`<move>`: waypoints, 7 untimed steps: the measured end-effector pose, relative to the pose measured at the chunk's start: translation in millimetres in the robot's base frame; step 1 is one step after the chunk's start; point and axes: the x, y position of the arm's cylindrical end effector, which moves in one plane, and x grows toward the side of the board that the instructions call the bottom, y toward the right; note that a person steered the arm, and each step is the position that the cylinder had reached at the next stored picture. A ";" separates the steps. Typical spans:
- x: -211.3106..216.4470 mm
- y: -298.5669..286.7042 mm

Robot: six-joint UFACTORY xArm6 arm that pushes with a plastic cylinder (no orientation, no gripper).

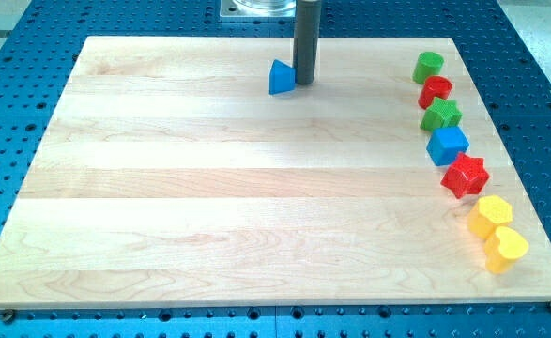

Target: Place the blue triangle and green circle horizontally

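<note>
The blue triangle [281, 78] lies near the top middle of the wooden board [209, 188]. My tip [305, 82] stands right next to it, touching or almost touching its right side. The green circle [428, 67] sits at the top right of the board, far to the right of the triangle and a little higher in the view. It heads a curved row of blocks running down the right side.
Below the green circle, down the right edge: a red circle [435, 91], a green star-like block [440, 116], a blue cube [447, 145], a red star [465, 176], a yellow hexagon [490, 216] and a yellow heart [506, 249]. A blue perforated table [12, 113] surrounds the board.
</note>
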 end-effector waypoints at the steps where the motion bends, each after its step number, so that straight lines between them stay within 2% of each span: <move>1: 3.6 0.0; 3: -8.2 9.7; 6: -46.2 102.6; 7: -46.2 131.9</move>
